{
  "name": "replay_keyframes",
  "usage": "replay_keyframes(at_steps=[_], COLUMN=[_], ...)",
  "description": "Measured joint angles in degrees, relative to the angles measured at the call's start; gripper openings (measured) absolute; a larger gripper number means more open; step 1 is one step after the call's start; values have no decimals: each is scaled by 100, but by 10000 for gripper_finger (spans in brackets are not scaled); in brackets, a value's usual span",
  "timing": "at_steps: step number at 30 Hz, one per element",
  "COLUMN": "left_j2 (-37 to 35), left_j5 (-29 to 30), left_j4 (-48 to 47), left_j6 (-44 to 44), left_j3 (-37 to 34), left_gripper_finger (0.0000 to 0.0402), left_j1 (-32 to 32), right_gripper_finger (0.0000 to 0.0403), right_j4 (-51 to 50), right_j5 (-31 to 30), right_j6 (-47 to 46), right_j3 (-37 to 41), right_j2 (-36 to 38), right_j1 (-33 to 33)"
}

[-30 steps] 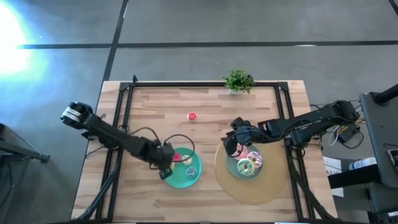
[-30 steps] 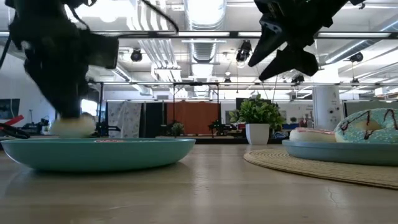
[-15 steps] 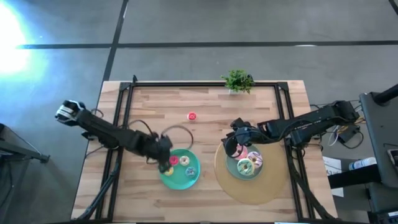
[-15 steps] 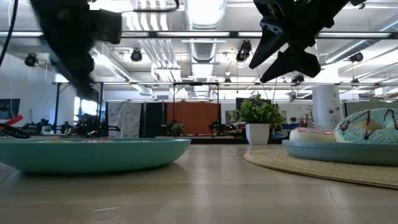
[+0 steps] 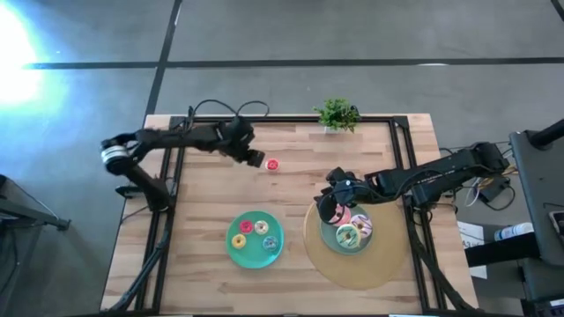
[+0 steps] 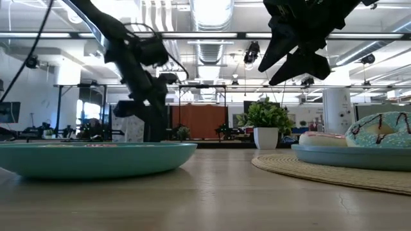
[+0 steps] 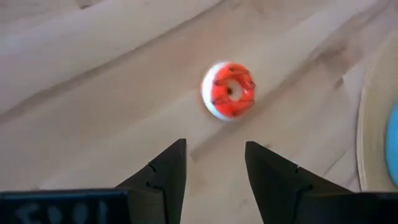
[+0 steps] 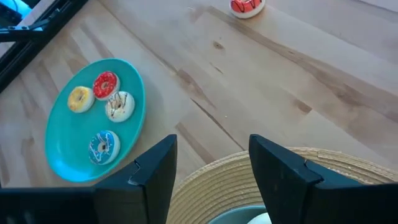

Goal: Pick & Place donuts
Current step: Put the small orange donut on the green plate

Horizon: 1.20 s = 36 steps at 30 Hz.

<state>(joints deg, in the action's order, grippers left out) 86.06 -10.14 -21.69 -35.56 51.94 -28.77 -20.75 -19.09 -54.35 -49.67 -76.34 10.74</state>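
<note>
A tiny red donut (image 5: 272, 165) lies flat on the wood toward the far edge; it also shows in the left wrist view (image 7: 229, 91) and the right wrist view (image 8: 247, 5). My left gripper (image 5: 256, 159) is open and empty just to its left, its fingers (image 7: 163, 174) short of it. A teal plate (image 5: 256, 254) holds several tiny donuts: yellow (image 8: 81, 98), red (image 8: 105, 83), cream (image 8: 120, 106) and blue (image 8: 102, 147). A second teal plate (image 5: 339, 245) on a straw mat (image 5: 352, 269) holds larger frosted donuts (image 5: 348, 234). My right gripper (image 5: 333, 204) hovers open over that plate's left rim.
A small potted plant (image 5: 337, 114) stands at the far edge. A black frame rail (image 5: 291, 121) runs along the table's far side and down both sides. Bare wood lies between the two plates and the red donut.
My left gripper has left a yellow donut on the left teal plate, risen clear of it, and swung toward the table's far edge, ending beside the red donut. My right arm has kept still.
</note>
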Motion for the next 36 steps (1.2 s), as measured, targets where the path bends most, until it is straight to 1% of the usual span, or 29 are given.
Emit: replay_keyframes(at_steps=[2, 4, 7, 12, 17, 21, 24, 26, 28, 31, 32, 34, 36], left_j2=[300, 587, 1062, 1712, 2149, 2398, 2480, 2488, 2453, 2299, 2215, 1903, 1477], left_j5=[-255, -333, -287, -78, -103, -340, -397, -380, -300, -327, -368, -705, -711], left_j4=[-12, -6, -14, -492, -812, -818, -835, -835, -870, -1023, -1056, -1271, -1729], left_j6=[167, 315, 406, 569, 806, 860, 927, 997, 1108, 1332, 1443, 1963, 2282], left_j3=[165, 375, 779, 1415, 1836, 1964, 1987, 1968, 1960, 1929, 1925, 1898, 1897], left_gripper_finger=[138, 138, 138, 138, 138, 137, 129, 110, 79, 21, 12, 7, 3], left_j1=[-147, -160, -153, -164, -157, -160, -160, -147, -126, -82, -63, 25, 278], right_gripper_finger=[192, 192, 192, 192, 192, 192, 192, 192, 192, 192, 192, 192, 192], right_j4=[-1, -1, -4, -3, -4, -7, -7, -13, -31, -35, -37, -44, -44], right_j5=[-18, -39, -42, -44, -46, -50, -57, -59, -59, -59, -59, -59, -59], right_j6=[21, 54, 84, 126, 127, 124, 131, 133, 138, 142, 142, 142, 142], right_j3=[0, 0, 16, 20, 26, 28, 28, 31, 31, 31, 31, 33, 33], right_j2=[0, 0, 4, 4, 7, 7, 7, 7, 7, 7, 7, 7, 7], right_j1=[0, 0, 0, 0, 0, 0, 0, 0, 0, 0, 0, 0, 0])
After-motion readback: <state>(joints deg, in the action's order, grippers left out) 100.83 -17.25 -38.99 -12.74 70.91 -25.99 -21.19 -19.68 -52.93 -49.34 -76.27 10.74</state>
